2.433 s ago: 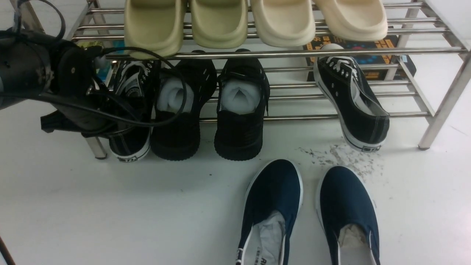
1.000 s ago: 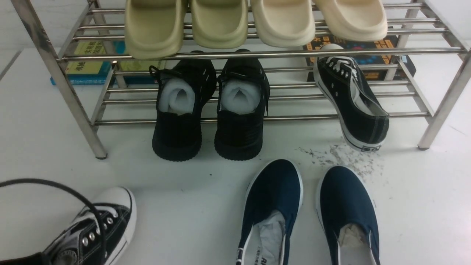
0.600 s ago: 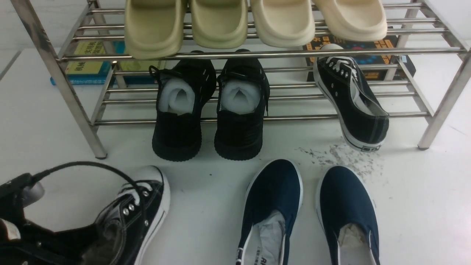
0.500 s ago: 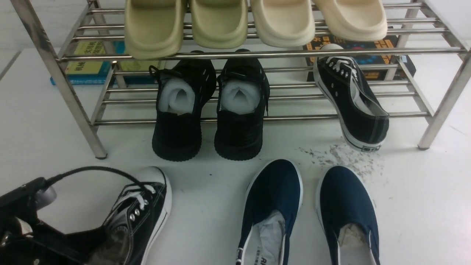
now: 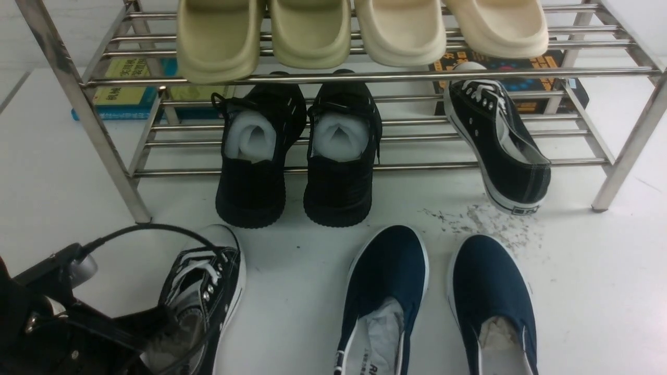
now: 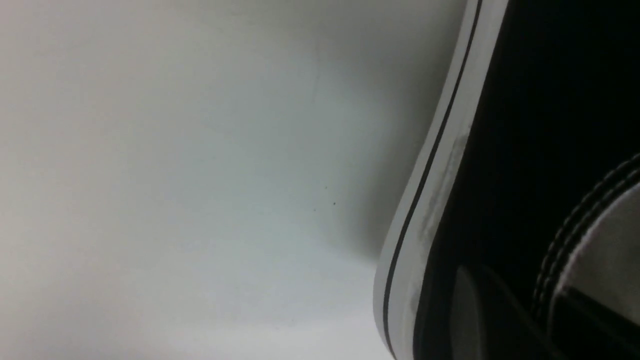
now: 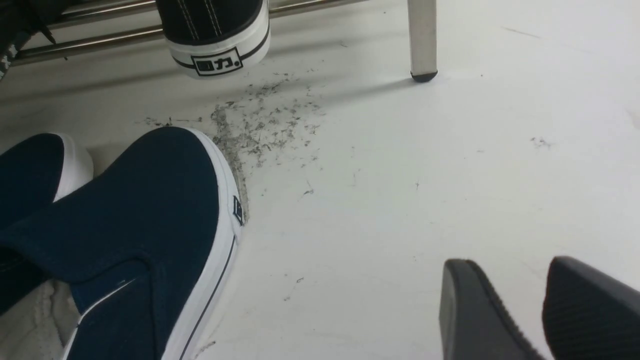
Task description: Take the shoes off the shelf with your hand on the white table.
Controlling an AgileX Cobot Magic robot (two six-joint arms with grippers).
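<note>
One black sneaker with white laces lies on the white table, in front of the shelf; the left gripper reaches into its heel opening, and I cannot tell if the fingers pinch the collar or not; the second sneaker rests on the lower tier, heel over the front rail; the right gripper hangs near a navy slip-on, fingers spread, holding nothing.

My right gripper hangs parted over the white table; from it I see shelf leg at eleven, sneaker heel and scuff specks at ten, navy slip-on at nine.
</note>
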